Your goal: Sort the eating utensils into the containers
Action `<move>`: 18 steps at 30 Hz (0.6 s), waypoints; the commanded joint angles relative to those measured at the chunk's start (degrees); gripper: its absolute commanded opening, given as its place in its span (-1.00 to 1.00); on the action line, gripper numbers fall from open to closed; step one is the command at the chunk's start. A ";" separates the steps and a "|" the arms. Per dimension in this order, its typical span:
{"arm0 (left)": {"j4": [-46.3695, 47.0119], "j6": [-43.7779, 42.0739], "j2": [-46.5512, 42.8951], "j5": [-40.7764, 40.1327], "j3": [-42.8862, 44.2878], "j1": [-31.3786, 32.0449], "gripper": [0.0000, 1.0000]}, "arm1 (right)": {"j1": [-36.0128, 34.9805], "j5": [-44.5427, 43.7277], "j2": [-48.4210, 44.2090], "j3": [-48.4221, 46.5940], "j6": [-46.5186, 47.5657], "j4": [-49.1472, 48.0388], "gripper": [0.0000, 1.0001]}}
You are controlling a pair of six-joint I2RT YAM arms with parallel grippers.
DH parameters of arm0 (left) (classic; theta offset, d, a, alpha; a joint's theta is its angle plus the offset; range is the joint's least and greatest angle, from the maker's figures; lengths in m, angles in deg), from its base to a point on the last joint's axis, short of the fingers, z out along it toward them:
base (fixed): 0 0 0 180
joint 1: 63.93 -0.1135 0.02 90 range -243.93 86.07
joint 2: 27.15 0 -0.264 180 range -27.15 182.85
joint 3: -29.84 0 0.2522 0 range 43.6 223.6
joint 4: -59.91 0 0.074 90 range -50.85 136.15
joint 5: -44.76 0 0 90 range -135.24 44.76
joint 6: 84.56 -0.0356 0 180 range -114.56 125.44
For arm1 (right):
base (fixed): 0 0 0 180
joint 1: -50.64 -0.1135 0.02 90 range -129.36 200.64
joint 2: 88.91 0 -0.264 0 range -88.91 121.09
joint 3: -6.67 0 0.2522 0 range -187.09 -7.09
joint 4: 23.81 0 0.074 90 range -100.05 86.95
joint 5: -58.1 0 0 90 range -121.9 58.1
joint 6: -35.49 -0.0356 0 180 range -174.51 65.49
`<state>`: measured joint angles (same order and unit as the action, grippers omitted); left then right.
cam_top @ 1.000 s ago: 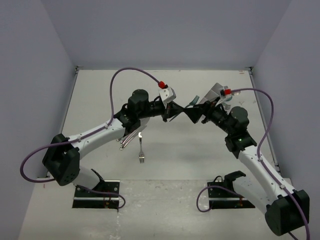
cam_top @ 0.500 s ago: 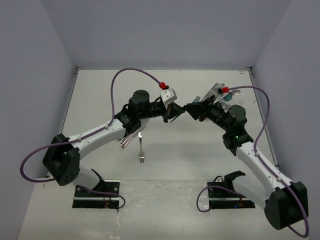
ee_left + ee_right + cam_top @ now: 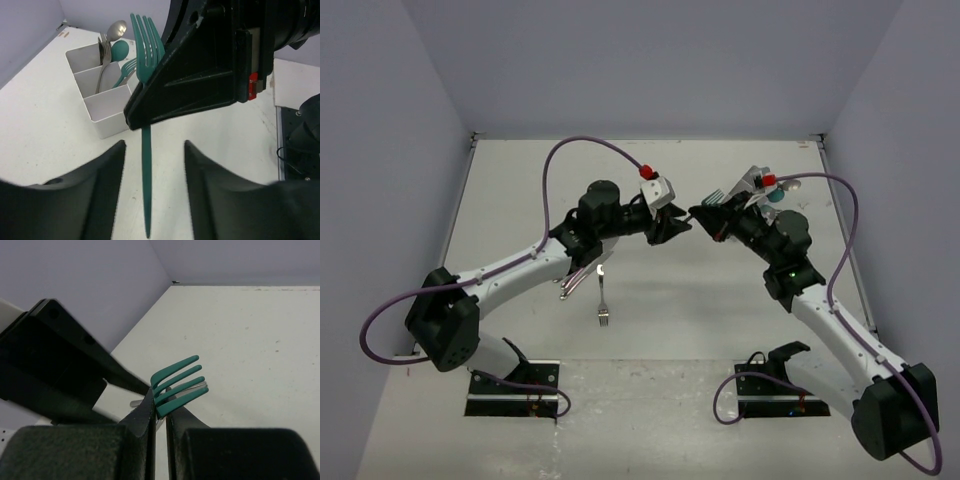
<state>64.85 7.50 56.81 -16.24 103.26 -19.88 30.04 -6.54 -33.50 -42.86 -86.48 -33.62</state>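
Note:
A teal-green fork [image 3: 146, 180] hangs in the air between my two grippers, above the middle of the table. My right gripper [image 3: 160, 412] is shut on its neck, and the tines [image 3: 179, 384] stick out past the fingers. My left gripper [image 3: 154, 146] is open, with the fork's handle hanging free between its fingers and touching neither. From above, the left gripper [image 3: 674, 226] and right gripper [image 3: 702, 214] nearly meet. The containers [image 3: 102, 112] stand behind, a white box of three compartments. Its far compartment holds silver and teal utensils [image 3: 111, 42]. A silver fork [image 3: 603, 302] lies on the table.
More silver utensils [image 3: 574, 281] lie partly under my left forearm. In the top view the white box [image 3: 753, 179] sits at the back right, mostly behind my right arm. Purple cables loop over both arms. Walls close the table on three sides.
My left gripper has opened and let go of the teal fork's handle. My right gripper has moved in and shut on the fork's neck.

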 commanded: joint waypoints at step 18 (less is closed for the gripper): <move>-5.07 -2.69 -4.07 -14.93 -1.74 -10.27 1.00 | 4.16 -45.48 3.90 -7.90 10.61 5.91 -1.00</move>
<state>59.93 3.40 54.80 -28.33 102.62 -25.06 32.58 -41.42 -31.77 -46.86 -78.85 -27.41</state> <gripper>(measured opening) 0.997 0.050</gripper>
